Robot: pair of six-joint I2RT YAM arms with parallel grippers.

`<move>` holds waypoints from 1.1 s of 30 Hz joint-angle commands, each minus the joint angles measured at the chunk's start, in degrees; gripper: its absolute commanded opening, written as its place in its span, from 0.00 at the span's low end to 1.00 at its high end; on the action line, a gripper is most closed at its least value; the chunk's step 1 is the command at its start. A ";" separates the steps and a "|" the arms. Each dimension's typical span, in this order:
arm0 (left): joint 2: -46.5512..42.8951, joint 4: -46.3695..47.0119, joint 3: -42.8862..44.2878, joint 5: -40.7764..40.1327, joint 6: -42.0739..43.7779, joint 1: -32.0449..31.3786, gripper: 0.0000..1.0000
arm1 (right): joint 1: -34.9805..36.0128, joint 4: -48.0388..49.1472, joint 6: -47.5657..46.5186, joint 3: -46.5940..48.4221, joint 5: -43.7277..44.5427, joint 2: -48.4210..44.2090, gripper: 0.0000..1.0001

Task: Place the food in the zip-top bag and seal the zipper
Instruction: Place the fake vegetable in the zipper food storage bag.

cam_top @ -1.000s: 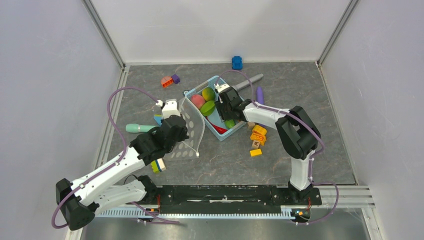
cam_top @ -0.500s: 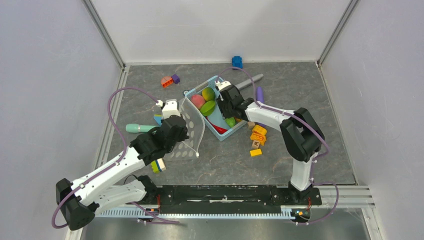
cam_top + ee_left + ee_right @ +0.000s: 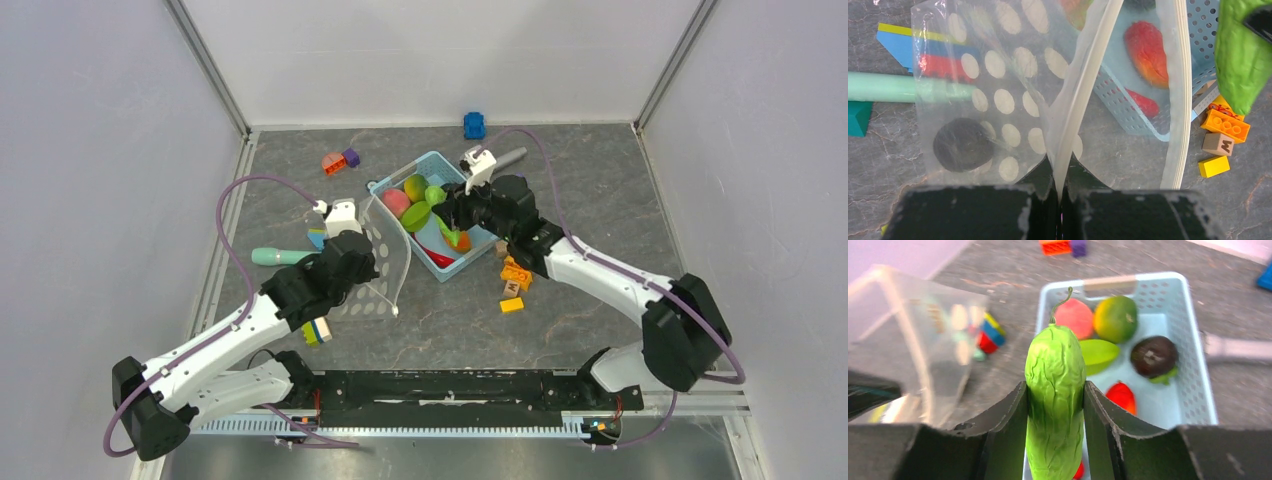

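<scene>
Green and wrinkled, the toy cucumber point(image 3: 1055, 365) was clamped between the jaws of the right gripper point(image 3: 1054, 395) and hung above the light-blue basket point(image 3: 1199, 375). 1 second earlier that gripper had been down among the fruit with its jaws wider, and the arm had since swung its elbow out to the right and lifted the piece. The left gripper point(image 3: 1058, 172) had not shifted. Its jaws were pressed together on one edge of the zip-top bag point(image 3: 998, 90), holding the dotted film upright just left of the basket with the mouth gaping, the zipper point(image 3: 1179, 90) unjoined. So the pick looked done and the carry across to the bag mouth was the step in hand. At least 5 pieces remained in the basket: pink point(image 3: 1075, 317), green-orange point(image 3: 1115, 317), a green slice point(image 3: 1098, 356), dark brown point(image 3: 1153, 355) and red point(image 3: 1122, 396). Sealing was likely still a long way off
</scene>
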 commanded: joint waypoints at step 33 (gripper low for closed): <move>-3.84 3.44 -1.45 2.18 -0.55 0.16 0.02 | 14.02 51.33 16.26 -13.17 -3.73 3.54 0.18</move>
